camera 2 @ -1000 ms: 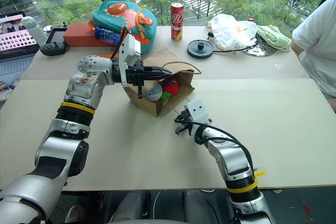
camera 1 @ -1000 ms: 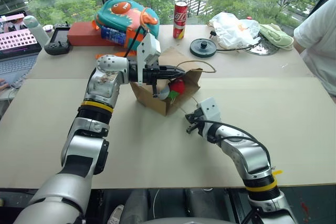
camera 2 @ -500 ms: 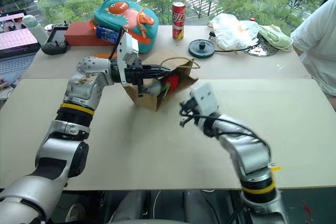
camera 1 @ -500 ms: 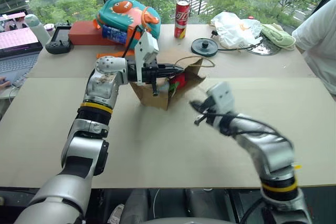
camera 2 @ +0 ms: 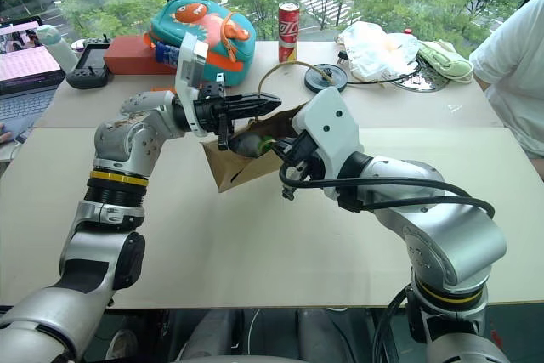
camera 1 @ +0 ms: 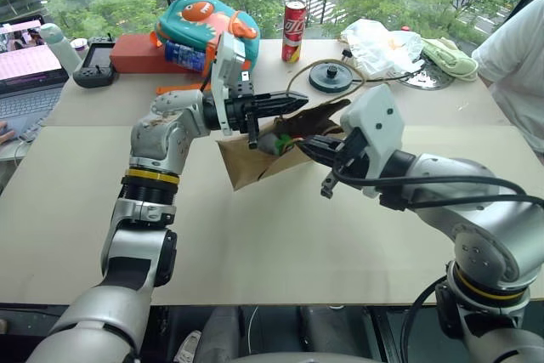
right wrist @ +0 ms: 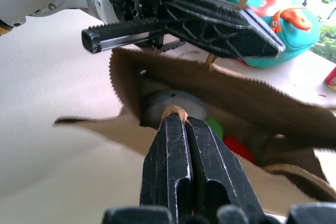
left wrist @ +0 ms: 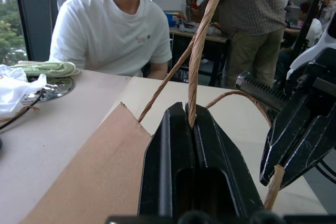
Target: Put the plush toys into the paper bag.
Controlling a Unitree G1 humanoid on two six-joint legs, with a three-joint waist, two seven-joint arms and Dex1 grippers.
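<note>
Holding the bag up: both grippers, left and right, clamped tight on its handles, toys inside.

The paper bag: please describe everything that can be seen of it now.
The paper bag is plain brown kraft paper with a zigzag-cut rim and thin twisted-paper loop handles. It hangs tilted over the table, its mouth open. The left tool is shut on one handle, whose loop rises above it. The right tool is shut on the other handle at the near rim. Inside lie a grey fuzzy toy and a red toy with green leaves.
</note>
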